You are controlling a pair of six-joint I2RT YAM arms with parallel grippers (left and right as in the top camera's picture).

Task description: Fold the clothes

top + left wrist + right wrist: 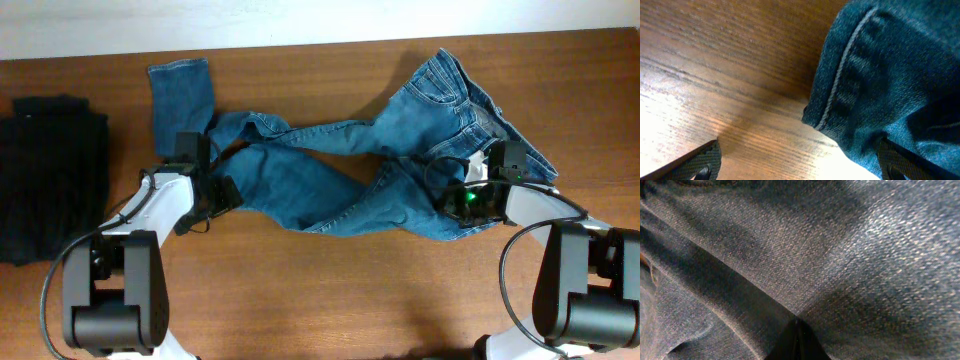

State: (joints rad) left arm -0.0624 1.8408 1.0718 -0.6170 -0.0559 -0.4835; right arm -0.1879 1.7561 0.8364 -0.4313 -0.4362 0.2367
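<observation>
Showing the hazards of the fold, read left to right.

Leftmost, the pile: black, folded, well out beyond the left gripper and apart from the jeans. A wide sweep of that arm could drag denim onto it.

Left gripper: fingers spread fully apart, low over the table, holding nothing. A seamed edge of one leg lies between them, closer to one finger than to the other. Closing from here would likely catch only that edge, or miss on the bare-wood side. A thin bite of denim tends to slip once lifted.

Jeans: crumpled across the table between the two grippers, legs twisted and crossing, one cuff thrown out beyond the left gripper, waistband bunched at the right gripper. Pulling while the legs overlap would probably tighten the twist rather than flatten it.

Right gripper: fingers together, buried in denim at the waist end. Creases run into the tips, so it appears to pinch a fold, though how many layers cannot be told. A pinch through one layer would lift the top cloth and leave the rest bunched beneath.
</observation>
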